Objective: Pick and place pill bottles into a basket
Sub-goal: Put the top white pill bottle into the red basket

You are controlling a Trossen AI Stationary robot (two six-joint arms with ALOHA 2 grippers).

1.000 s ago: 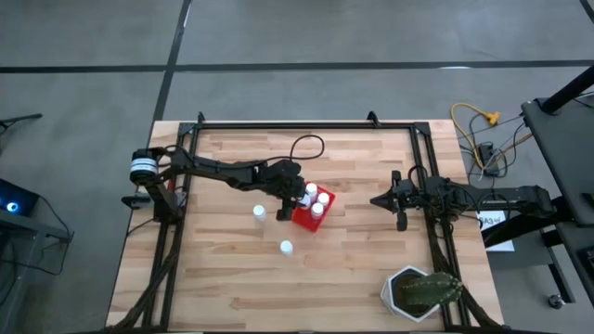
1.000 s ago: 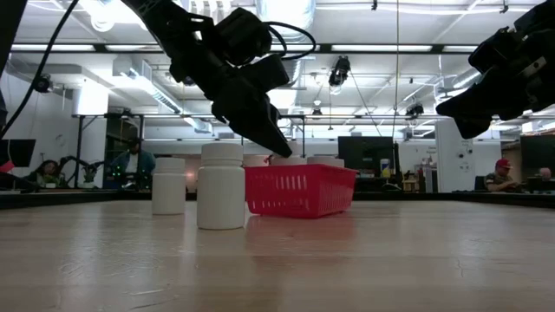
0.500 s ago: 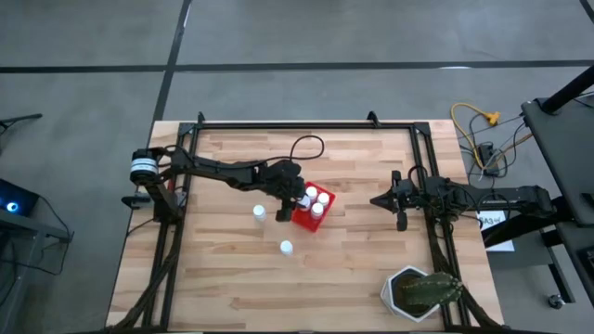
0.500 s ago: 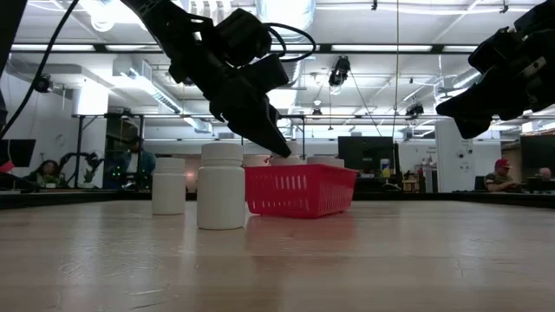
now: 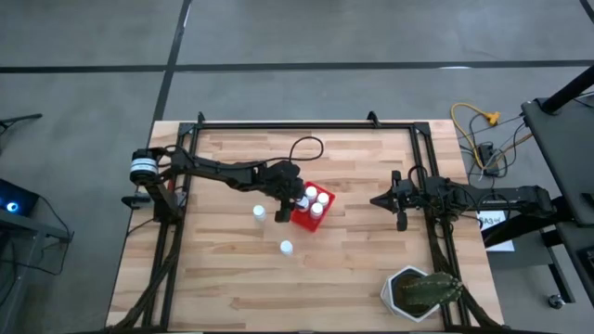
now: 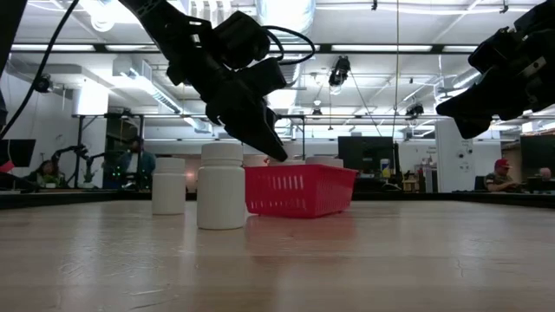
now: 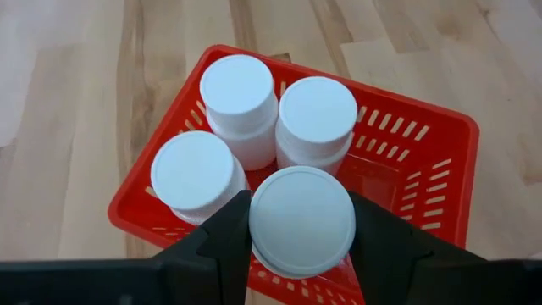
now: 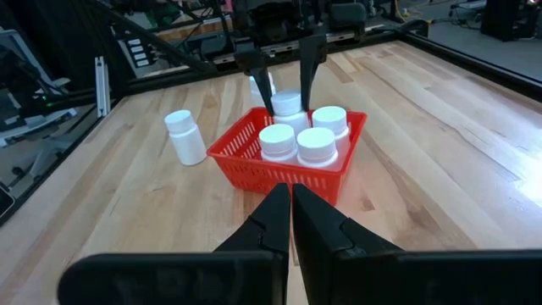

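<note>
Inside slotted red plastic basket (image 7: 423, 161): round-capped bottles (image 7: 240, 89)

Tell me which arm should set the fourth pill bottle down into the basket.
Left. The left gripper already holds a pill bottle over the red basket, beside three bottles inside. The right gripper is shut, holds nothing and sits apart near the table's right side.

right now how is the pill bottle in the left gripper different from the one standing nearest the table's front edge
The held pill bottle sits clamped between the left gripper's fingers, over the red basket; the front pill bottle stands free on the wooden table, touched by nothing. The held one has three bottles close beside it in the basket; the front one stands alone, apart from the basket. Both are white, capped and upright.
</note>
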